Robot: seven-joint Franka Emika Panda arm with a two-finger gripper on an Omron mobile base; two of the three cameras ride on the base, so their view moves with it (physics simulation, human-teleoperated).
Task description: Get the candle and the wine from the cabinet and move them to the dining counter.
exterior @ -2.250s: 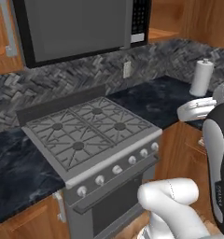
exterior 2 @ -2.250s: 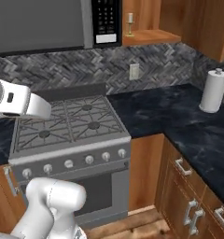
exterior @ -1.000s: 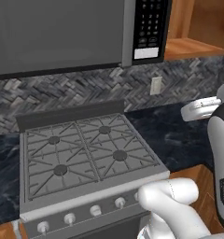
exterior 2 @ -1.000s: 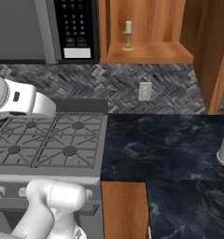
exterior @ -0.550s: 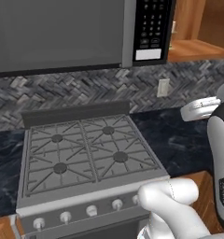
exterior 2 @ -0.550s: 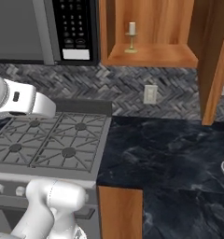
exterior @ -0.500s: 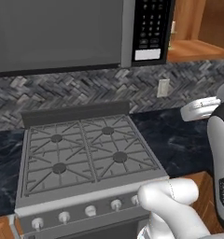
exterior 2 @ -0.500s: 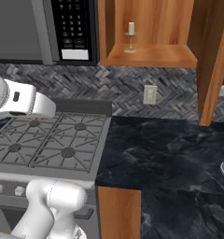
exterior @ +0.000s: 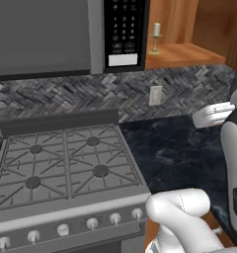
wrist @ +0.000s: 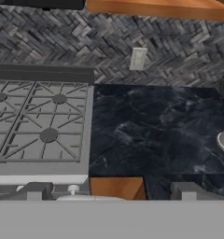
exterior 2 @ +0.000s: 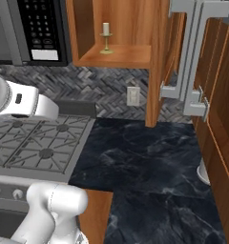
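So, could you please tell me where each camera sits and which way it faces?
Left base view: behind the arm's left, facing the stove, microwave and open cabinet with the candle; white arm at lower right.
Right base view: behind the arm's right, facing that cabinet and candle; arm at lower left.
Hand view: on the hand, looking down at stove and counter; open gripper tips at the bottom.
All share stove, counter and outlet.
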